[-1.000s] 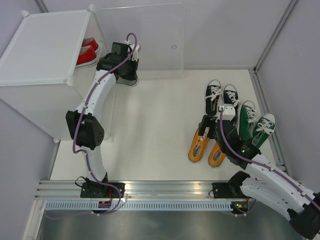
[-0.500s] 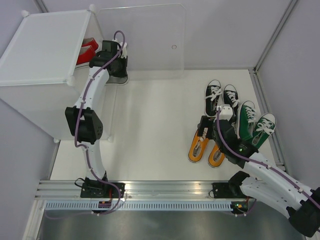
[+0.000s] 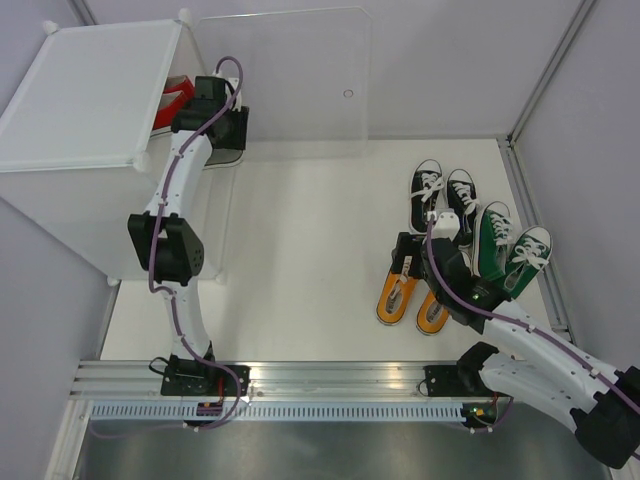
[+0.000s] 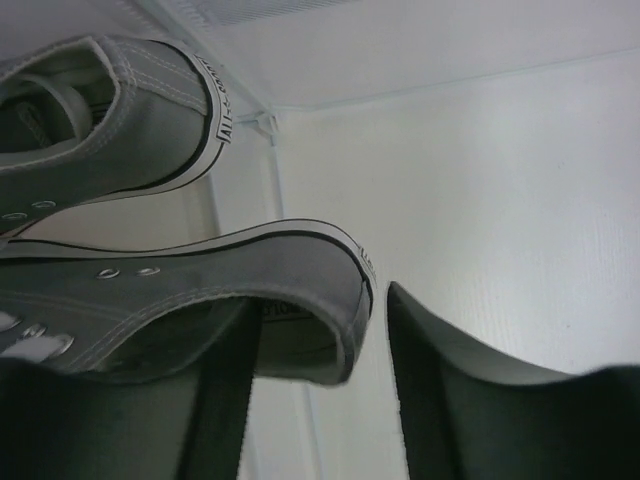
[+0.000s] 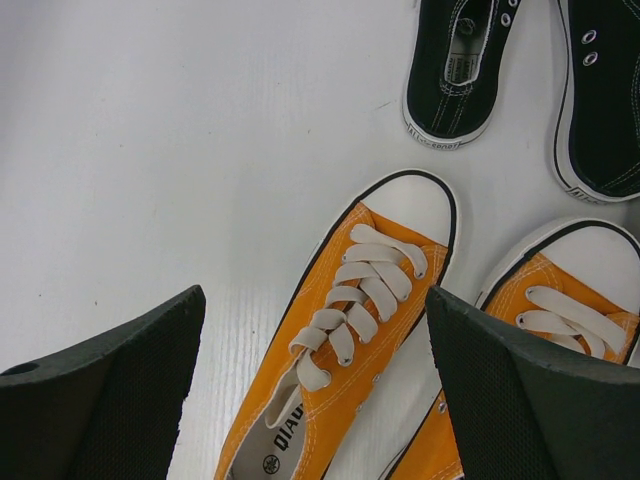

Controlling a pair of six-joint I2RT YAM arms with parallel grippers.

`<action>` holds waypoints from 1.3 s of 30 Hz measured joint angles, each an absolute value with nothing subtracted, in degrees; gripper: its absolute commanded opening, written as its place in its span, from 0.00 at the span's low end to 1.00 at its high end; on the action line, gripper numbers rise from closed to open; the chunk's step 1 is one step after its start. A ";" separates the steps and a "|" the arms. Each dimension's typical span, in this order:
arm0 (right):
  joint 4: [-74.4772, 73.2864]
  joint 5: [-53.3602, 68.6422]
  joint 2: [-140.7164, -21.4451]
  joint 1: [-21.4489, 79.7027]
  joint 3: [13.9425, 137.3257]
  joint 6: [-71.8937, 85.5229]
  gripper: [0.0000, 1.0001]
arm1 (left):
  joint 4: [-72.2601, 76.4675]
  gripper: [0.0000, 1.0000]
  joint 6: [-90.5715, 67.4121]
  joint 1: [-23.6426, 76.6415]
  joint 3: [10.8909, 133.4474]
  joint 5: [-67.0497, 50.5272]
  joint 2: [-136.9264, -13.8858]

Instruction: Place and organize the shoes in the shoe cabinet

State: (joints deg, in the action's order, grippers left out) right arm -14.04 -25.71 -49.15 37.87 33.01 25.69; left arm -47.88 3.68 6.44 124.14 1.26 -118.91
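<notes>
White table: right hand wide over orange shoe (white-laced); left hand, cannot tell.

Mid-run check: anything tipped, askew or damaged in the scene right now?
Nothing stands out. The orange pair, black pair and green pair sit upright, side by side on the table, and the left gripper is opening around a grey shoe at the shoe cabinet opening.
</notes>
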 measured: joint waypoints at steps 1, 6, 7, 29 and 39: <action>-13.96 -25.52 -49.28 37.87 33.01 25.67 0.94 | -47.75 0.65 4.08 6.57 124.22 1.87 -118.91; -13.93 -24.93 -49.63 37.87 33.01 25.63 0.94 | -47.44 0.89 4.10 7.68 124.25 5.72 -118.83; -13.91 -24.82 -49.63 37.87 33.01 25.63 0.94 | -47.44 0.92 3.97 8.10 124.25 6.66 -118.69; -13.45 -22.44 -45.21 37.89 31.81 25.47 0.93 | -32.77 1.00 -25.10 23.59 92.16 41.19 -100.60; -13.04 -22.35 -44.77 39.35 31.51 25.45 0.93 | -26.83 1.00 -29.41 20.53 94.56 49.45 -108.86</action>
State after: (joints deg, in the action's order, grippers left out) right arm -13.04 -22.35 -44.77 39.35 31.51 25.45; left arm -26.83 -29.41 20.53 94.56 49.45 -108.86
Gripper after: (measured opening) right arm 0.937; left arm 0.995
